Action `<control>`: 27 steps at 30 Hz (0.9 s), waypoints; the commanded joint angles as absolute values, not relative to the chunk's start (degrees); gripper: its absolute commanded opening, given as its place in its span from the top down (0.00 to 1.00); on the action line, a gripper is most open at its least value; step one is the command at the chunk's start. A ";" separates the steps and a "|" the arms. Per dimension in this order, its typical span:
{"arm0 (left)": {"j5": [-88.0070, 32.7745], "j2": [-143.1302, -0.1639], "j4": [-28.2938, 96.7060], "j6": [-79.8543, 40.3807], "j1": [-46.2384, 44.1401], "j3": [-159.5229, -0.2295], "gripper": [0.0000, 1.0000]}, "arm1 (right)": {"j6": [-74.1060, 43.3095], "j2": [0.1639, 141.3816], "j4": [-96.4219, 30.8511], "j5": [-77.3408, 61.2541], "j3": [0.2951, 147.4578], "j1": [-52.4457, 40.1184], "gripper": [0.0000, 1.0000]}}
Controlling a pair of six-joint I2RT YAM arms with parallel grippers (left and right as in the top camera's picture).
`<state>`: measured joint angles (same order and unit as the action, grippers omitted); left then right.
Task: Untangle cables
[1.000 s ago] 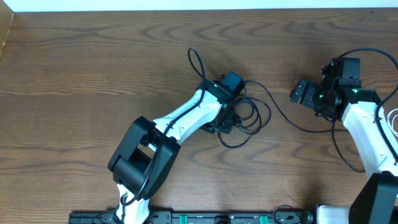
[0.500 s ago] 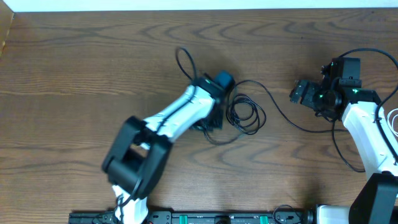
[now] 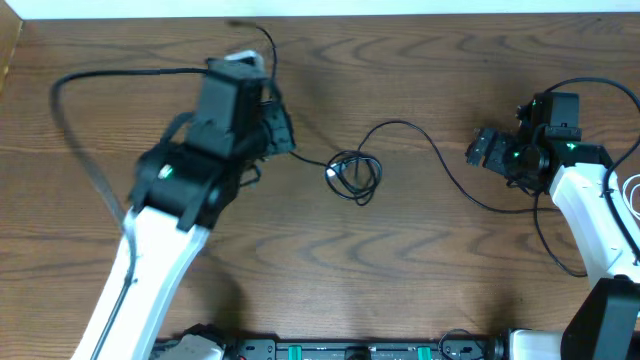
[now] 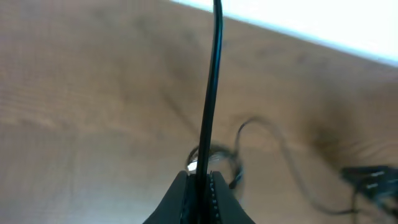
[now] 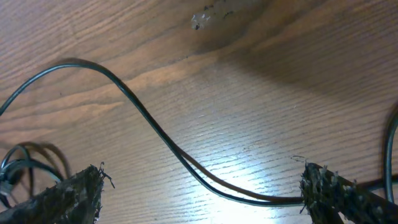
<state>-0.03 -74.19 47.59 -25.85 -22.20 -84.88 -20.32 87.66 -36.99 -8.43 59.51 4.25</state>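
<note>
From overhead, the left gripper (image 3: 280, 135) hung blurred over the upper left of the wooden table (image 3: 450, 280), its jaws pressed together on the black cable (image 3: 400, 124). That cable ran from the claw down to a small tangled coil (image 3: 352, 175) near the table's middle. From there it arched up, dipped toward the right arm (image 3: 590, 210) and passed below the right gripper (image 3: 482, 150). The right gripper's jaws stood spread wide, holding nothing. A thin loop of the white cable (image 3: 630, 190) showed at the right frame edge, beside the right arm and well apart from the coil.

In the left wrist view, the left gripper (image 4: 199, 183) was clamped tight, fingertips meeting on the black cable (image 4: 211, 87). The cable rose slack and gently curved from the pinch to the top of the frame. Beyond it, blurred, the coil (image 4: 214, 158) lay on the table, with more cable trailing off to the right.

In the right wrist view, the right gripper (image 5: 202, 205) was fully spread, one of its fingers (image 5: 68, 199) at each lower corner. The black cable (image 5: 149, 130) lay on the wood, curving from the upper left down and across between the two fingers, unpinched. Whether it touched the right-hand finger could not be told. Part of the coil (image 5: 18, 165) showed at the left edge.
</note>
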 commanded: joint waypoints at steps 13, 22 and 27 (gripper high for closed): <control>0.54 -75.81 57.52 -25.52 -21.87 -85.52 0.92 | -23.70 87.39 -37.54 -32.08 59.33 3.03 0.01; -10.00 -95.20 67.68 -25.28 -21.91 -85.52 0.93 | -23.53 87.39 -36.75 -31.16 59.31 -4.05 0.01; -9.85 -102.98 67.70 -22.39 -21.91 -85.52 0.92 | -23.53 87.39 -35.35 -24.47 59.31 -9.04 0.32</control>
